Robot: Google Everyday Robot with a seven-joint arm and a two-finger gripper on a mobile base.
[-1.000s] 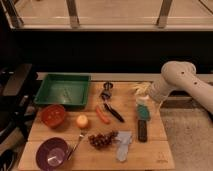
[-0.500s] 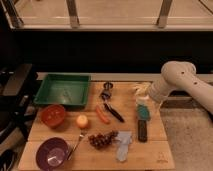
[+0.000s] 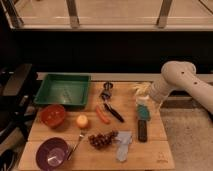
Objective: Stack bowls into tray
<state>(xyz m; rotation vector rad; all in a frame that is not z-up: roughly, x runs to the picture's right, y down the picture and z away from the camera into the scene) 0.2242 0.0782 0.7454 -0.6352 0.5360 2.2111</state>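
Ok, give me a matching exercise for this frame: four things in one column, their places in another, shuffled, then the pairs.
Things:
1. red-orange bowl
2. purple bowl
3. green tray
4. gripper

Places:
A. back left of the wooden table
B. front left corner of the table
C. over the right side of the table, at the end of the white arm
D. on the table just in front of the tray

Pairs: 1-D, 2-B, 3-A, 4-C
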